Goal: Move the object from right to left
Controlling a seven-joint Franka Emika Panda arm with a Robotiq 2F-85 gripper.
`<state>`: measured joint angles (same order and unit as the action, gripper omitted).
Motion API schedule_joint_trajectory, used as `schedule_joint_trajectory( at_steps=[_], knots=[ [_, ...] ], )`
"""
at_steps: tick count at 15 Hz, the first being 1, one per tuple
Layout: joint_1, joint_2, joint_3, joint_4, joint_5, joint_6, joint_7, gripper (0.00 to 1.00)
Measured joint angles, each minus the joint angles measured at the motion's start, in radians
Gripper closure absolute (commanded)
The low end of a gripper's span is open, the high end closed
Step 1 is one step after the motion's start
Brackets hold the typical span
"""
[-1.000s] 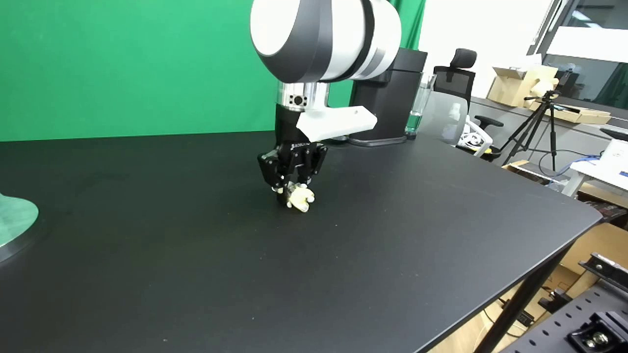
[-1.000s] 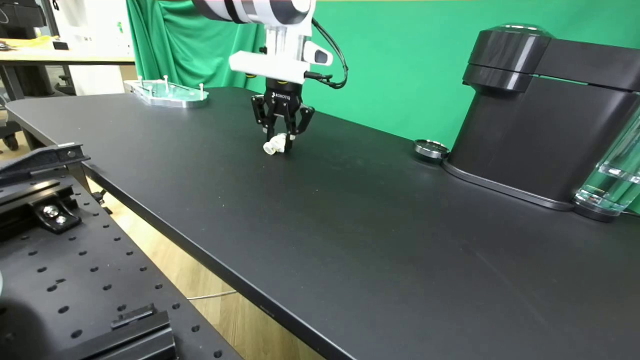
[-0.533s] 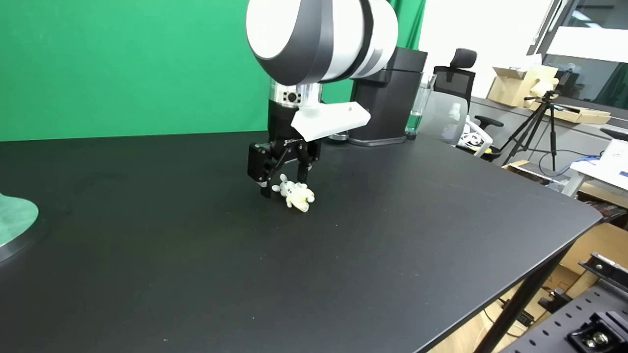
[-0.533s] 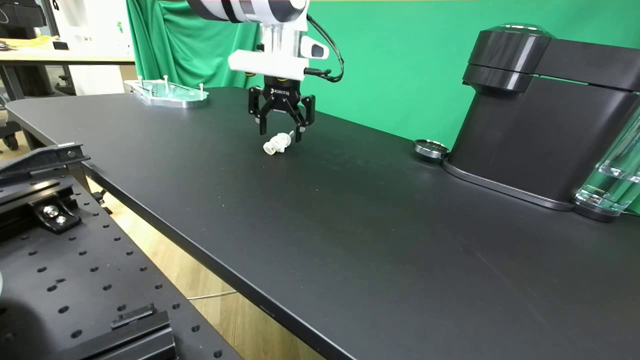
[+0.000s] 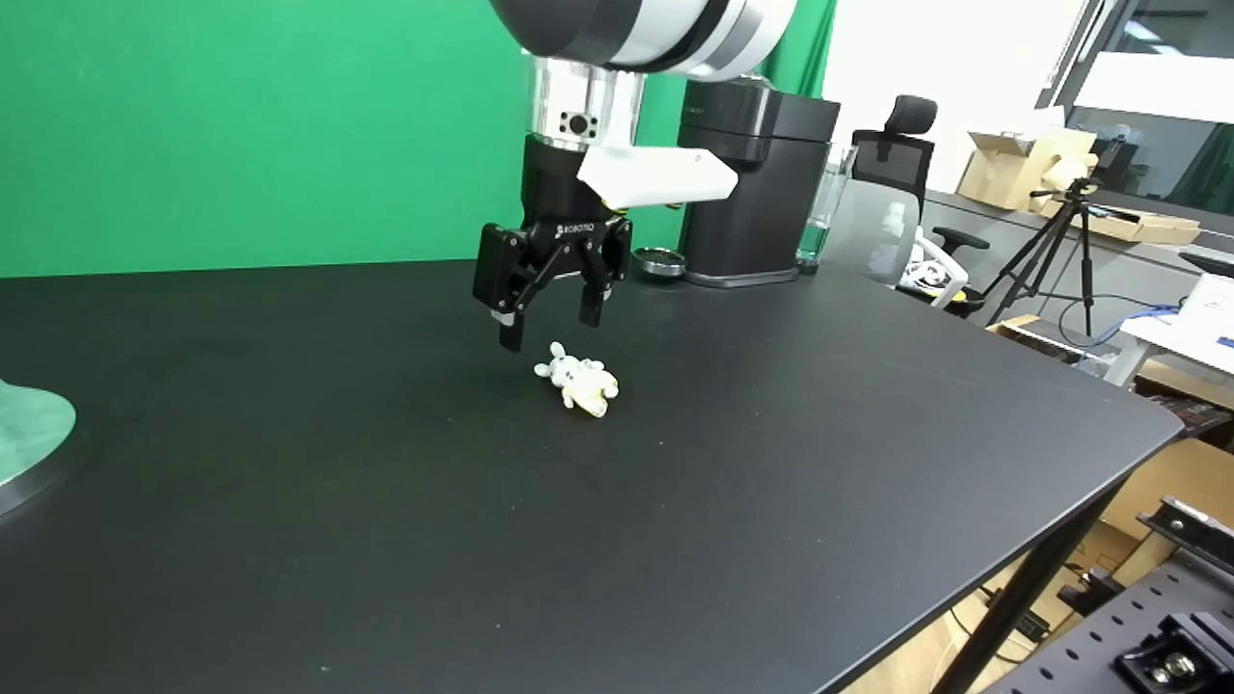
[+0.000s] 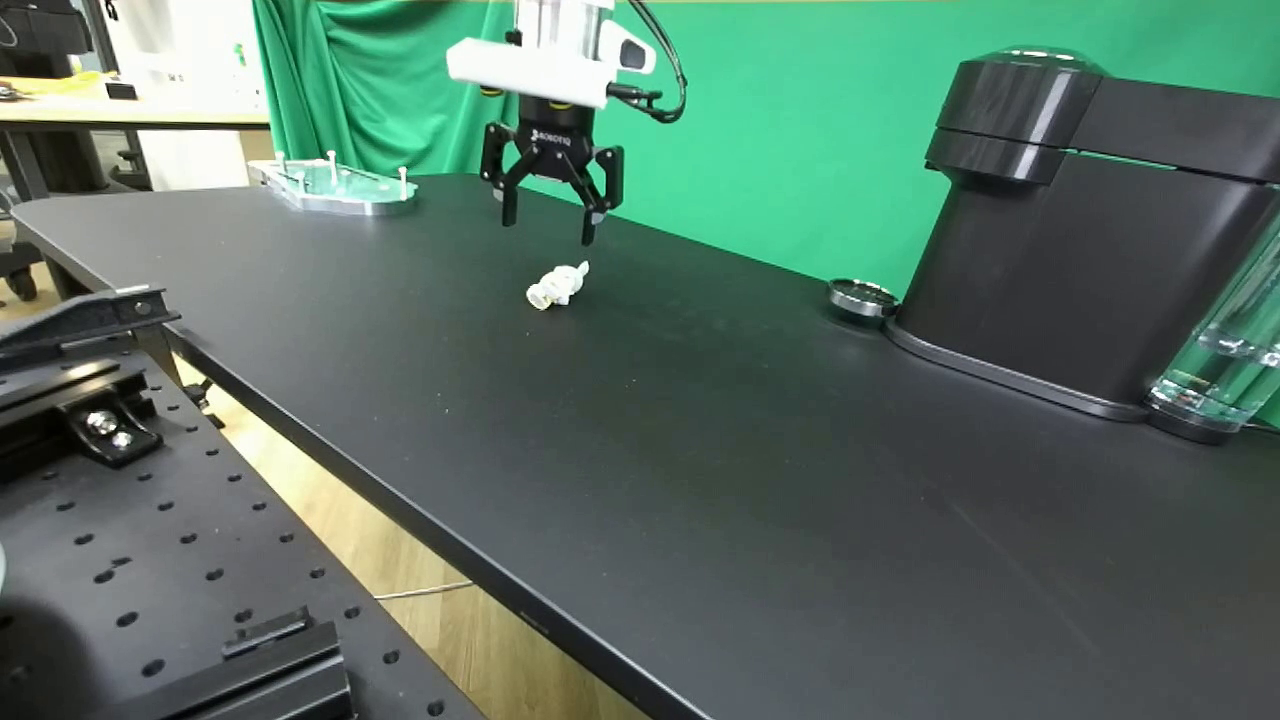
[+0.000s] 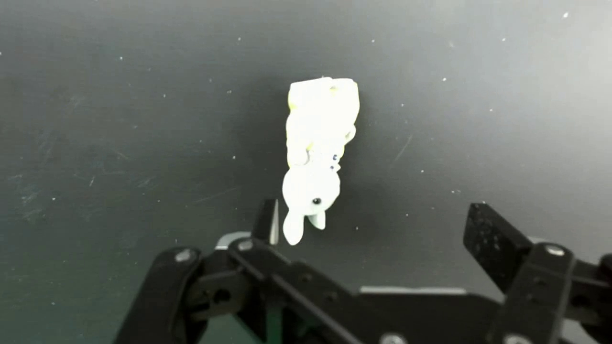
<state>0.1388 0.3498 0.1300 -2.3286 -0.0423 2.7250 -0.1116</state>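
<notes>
The object, a small white rabbit-like figurine with yellowish parts [image 5: 584, 386], lies on its side on the black table. It shows in both exterior views, and from above in the wrist view the figurine [image 7: 318, 124] points its ears toward the gripper. My gripper [image 5: 550, 331] hangs over the table a little above and behind it, fingers spread apart. In an exterior view a gap separates the gripper [image 6: 548, 230] from the figurine [image 6: 557, 286]. Between the fingertips of the gripper [image 7: 377, 229] in the wrist view nothing is held; the ears appear close to one finger [image 7: 266, 222].
A tall black machine [image 6: 1090, 240] stands at the table's back, with a small round metal-rimmed dish [image 6: 862, 298] beside it. Toward the far end sits a pale green plate with pegs [image 6: 335, 190]. A perforated metal platform [image 6: 200, 520] lies beyond the table's edge.
A second ago the fingers were closed in around the figurine at table level. They have spread apart and the gripper has risen clear. The figurine stays in the same spot.
</notes>
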Motion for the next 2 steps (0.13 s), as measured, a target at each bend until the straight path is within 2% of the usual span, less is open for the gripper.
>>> schedule_joint_trajectory(
  at_steps=[2],
  knots=[
    [-0.025, -0.047, 0.015, -0.023, 0.025, -0.028, -0.034, 0.00]
  ],
)
